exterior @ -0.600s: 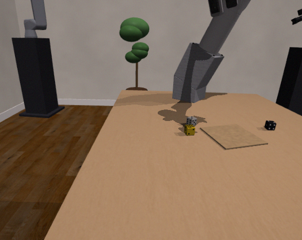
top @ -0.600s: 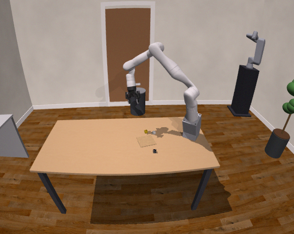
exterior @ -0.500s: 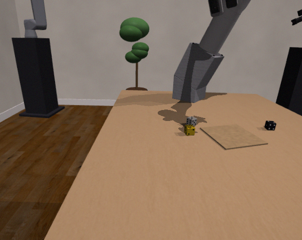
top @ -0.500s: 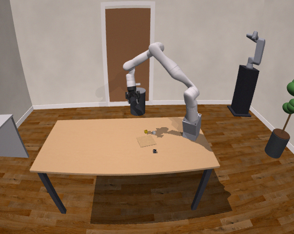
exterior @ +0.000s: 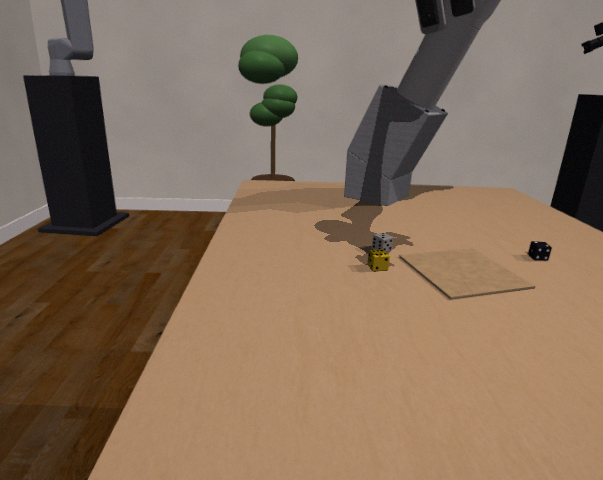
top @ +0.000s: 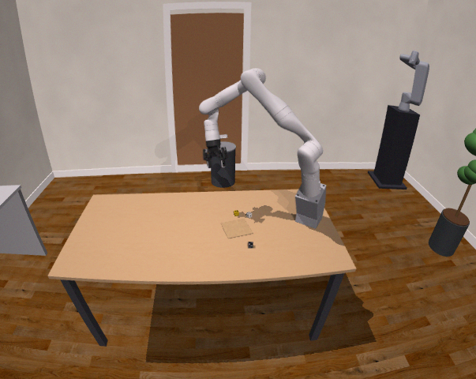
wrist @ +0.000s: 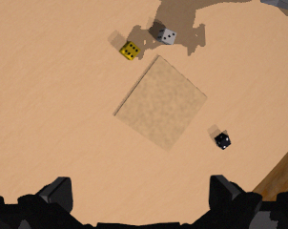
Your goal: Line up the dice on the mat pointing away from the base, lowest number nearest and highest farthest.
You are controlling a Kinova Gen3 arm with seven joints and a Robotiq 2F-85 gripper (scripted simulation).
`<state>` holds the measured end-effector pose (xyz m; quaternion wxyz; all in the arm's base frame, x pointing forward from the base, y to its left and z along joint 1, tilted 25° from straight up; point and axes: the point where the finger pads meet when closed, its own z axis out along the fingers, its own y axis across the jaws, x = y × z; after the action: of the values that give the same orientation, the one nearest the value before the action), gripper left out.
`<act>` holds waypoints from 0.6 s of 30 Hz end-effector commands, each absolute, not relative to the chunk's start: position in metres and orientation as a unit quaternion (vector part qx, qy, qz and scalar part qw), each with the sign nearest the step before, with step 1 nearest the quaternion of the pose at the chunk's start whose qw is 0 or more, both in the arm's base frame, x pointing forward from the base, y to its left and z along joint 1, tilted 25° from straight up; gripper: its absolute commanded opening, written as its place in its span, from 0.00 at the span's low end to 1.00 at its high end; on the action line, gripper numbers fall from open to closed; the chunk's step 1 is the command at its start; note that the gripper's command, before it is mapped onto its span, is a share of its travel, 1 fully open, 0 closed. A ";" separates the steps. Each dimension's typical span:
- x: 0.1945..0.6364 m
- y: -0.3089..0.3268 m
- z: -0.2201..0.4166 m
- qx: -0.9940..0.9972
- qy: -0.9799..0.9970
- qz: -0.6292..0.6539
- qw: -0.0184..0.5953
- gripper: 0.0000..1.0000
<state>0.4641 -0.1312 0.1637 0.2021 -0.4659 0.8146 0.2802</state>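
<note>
A yellow die (top: 235,212) (exterior: 378,260) (wrist: 130,50) lies on the table with six pips up. A white die (top: 249,214) (exterior: 382,242) (wrist: 167,36) lies near it, closer to the robot's base, and seems to show three on top. A black die (top: 250,245) (exterior: 539,250) (wrist: 222,140) lies on the other side of the mat; its top number is too small to tell. The thin tan mat (top: 236,228) (exterior: 464,273) (wrist: 160,105) lies flat with no die on it. My gripper (top: 216,164) (wrist: 140,193) is open and empty, high above the table.
The robot's base (top: 309,208) (exterior: 379,170) stands at one end of the table (top: 148,245) (exterior: 317,372). The arm's shadow falls around the white die. A table edge shows at the lower right in the wrist view.
</note>
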 end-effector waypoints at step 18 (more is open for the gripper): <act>0.477 -0.107 0.116 -0.361 0.873 0.269 0.189 1.00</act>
<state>0.4793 -0.1157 0.1244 0.1955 -0.3716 0.8675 0.2668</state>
